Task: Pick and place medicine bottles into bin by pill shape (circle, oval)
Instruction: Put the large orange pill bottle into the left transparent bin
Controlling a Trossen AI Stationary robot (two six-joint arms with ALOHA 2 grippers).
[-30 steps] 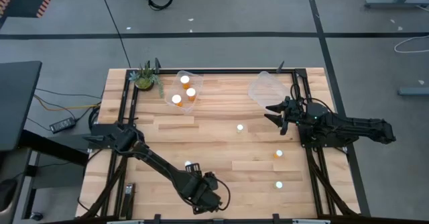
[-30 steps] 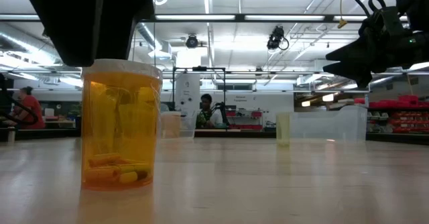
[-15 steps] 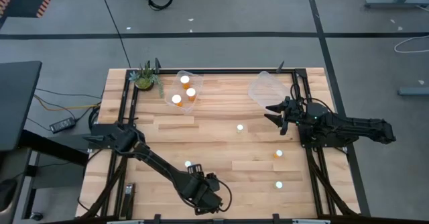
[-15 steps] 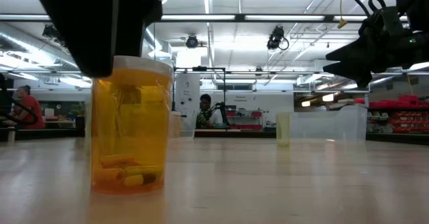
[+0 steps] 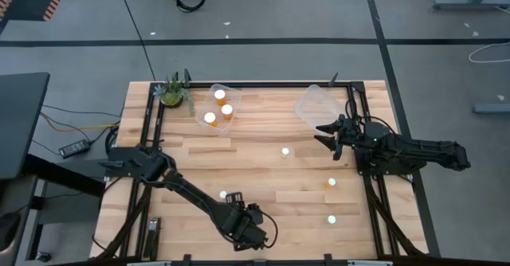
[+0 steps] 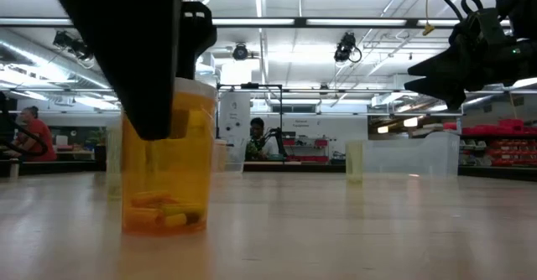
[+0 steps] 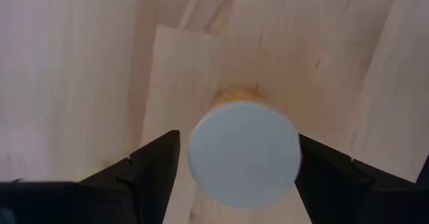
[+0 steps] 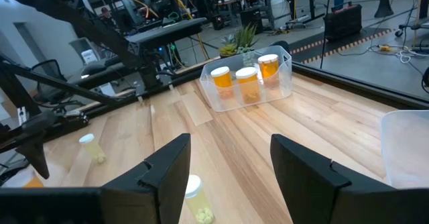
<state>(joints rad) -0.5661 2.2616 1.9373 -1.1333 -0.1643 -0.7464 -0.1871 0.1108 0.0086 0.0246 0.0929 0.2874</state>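
A translucent orange medicine bottle (image 6: 172,179) with a white cap (image 7: 242,153) stands upright on the table near its front edge, with oblong yellow pills in its bottom. My left gripper (image 5: 249,232) hangs over it and hides it in the high view. The gripper (image 7: 238,143) points down, open, with one finger on each side of the cap. My right gripper (image 5: 321,131) waits open at the table's right, level, beside a clear empty bin (image 5: 317,105). Another clear bin (image 5: 217,107) at the far left holds three bottles. My left gripper comes at the bottle from above, its fingers straddling the cap. In the low view one dark finger (image 6: 155,104) lies over the bottle's upper left side. Whether it presses the wall I cannot tell. The bottle stands upright on the table.
Loose bottles stand at the table's middle (image 5: 285,150), at the right (image 5: 331,182), at the front right (image 5: 331,218) and beside my left arm (image 5: 223,195). A small potted plant (image 5: 171,91) sits at the far left corner. Dark frame rails run along both table sides.
My left gripper has come down over the bottle, and its finger now covers the bottle's upper left side in the low view. The bottle has slid a little toward the table's right, staying upright.
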